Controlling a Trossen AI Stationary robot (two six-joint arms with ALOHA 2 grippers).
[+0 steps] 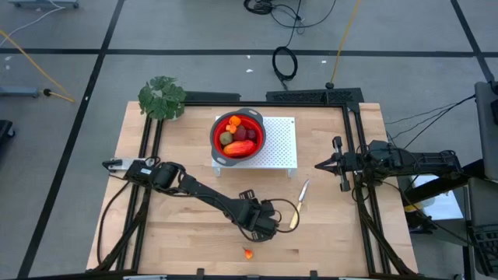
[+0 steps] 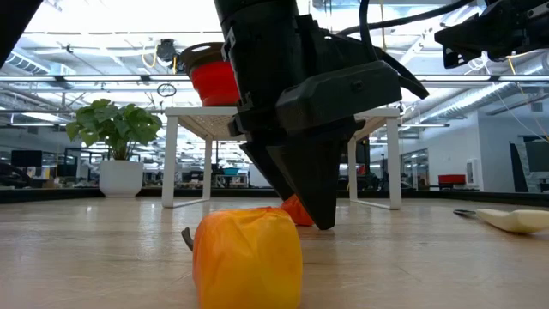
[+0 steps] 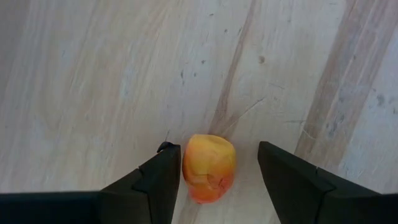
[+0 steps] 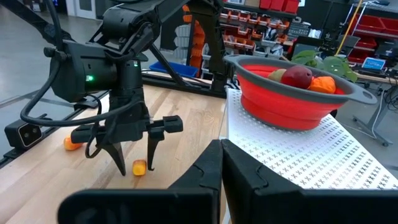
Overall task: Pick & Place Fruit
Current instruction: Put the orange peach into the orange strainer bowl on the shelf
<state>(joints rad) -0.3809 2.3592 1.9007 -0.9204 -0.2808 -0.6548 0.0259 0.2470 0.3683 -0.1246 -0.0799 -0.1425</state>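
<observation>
A pale wooden desk [image 1: 194, 233] stands on a grey floor [image 1: 70, 117] crossed by dark lines, with cables [image 1: 285, 61] trailing behind it. Beyond, a potted plant [image 2: 114, 129] sits before wide windows under bright ceiling lights, and red storage bins [image 4: 273, 28] fill shelves.

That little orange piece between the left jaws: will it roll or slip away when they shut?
Probably stays put at first: the small orange fruit piece looks blocky with flattish faces, sitting squarely on the wooden table. It sits off-centre, touching or nearly touching one finger of the open left gripper, so the other will likely nudge it sideways. Its smooth, glossy skin might slip.
</observation>
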